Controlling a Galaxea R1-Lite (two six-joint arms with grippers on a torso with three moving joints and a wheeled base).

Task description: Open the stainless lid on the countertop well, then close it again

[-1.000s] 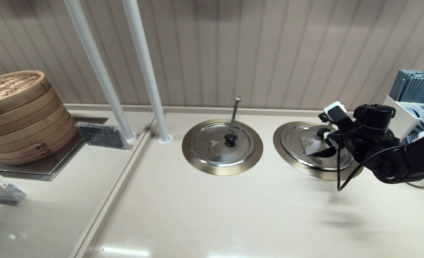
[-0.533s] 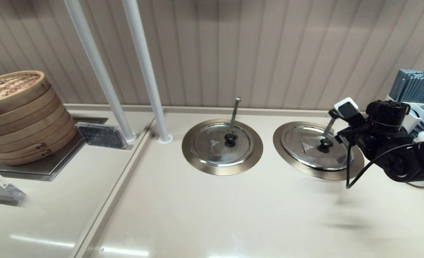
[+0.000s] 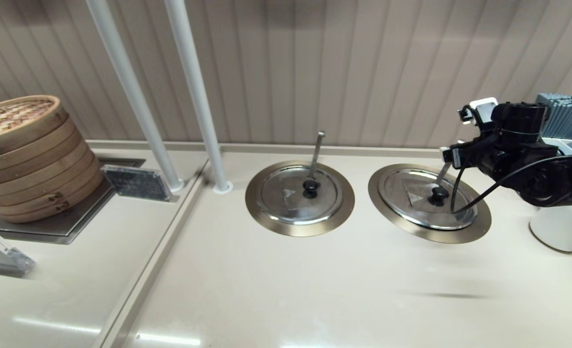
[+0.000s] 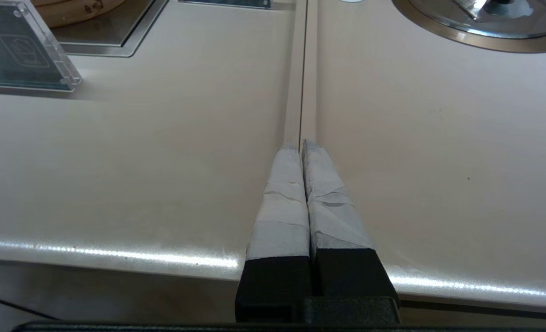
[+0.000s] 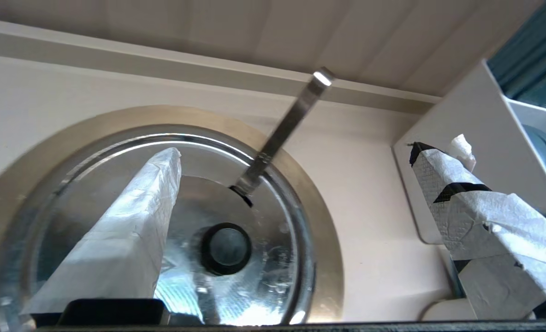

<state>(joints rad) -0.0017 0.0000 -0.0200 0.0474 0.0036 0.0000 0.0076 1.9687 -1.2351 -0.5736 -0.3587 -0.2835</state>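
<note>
The stainless lid (image 3: pixel 428 197) is sitting flat & closed on the countertop well (image 3: pixel 479 220), at the right of the counter (image 3: pixel 286 290). Its black knob (image 3: pixel 438 195) is pointing up at centre, w/ the slanting ladle handle (image 3: pixel 444 172) poking out thru the edge notch toward the back wall.

The right gripper (image 5: pixel 296 184) is hovering above the lid's far-right side, not touching it. Its taped fingers (image 5: pixel 130 221) are standing wide apart, nothing btwn them; in the right wrist view the knob (image 5: pixel 226 249) is showing in the gap below.

The left gripper (image 4: pixel 303 147) is idling low over the counter's near edge, fingers pressed together, holding nothing.

The twin lid (image 3: pixel 299 194) w/ the near-upright ladle handle (image 3: pixel 317 152) is lying closed on its own ringed well, just left of the task well. Bamboo steamers (image 3: pixel 25 154) are stacking at far left.
</note>
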